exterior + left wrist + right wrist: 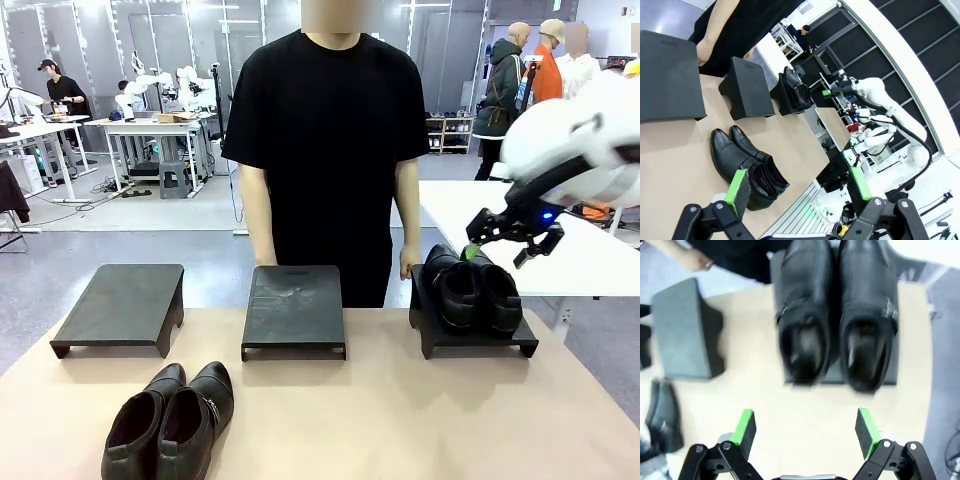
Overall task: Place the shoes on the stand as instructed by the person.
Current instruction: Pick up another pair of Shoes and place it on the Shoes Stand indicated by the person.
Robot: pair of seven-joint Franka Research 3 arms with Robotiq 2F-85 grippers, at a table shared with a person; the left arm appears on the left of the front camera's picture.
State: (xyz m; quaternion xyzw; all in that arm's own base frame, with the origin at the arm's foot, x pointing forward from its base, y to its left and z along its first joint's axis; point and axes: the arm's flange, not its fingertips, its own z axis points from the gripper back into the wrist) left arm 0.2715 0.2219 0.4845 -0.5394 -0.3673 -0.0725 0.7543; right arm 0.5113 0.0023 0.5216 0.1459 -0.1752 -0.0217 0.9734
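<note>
Glossy black leather shoes: one pair (475, 290) on the right black stand (478, 346), second pair (170, 420) on the tan table (400, 420). We find left gripper (798, 186) and right gripper (807, 425) gaping, empty; we fear the slick leather slipping when pinched.

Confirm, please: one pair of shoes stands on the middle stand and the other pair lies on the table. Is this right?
No. The front view shows the first pair on the right stand, not the middle stand. The other pair does lie on the table.
</note>
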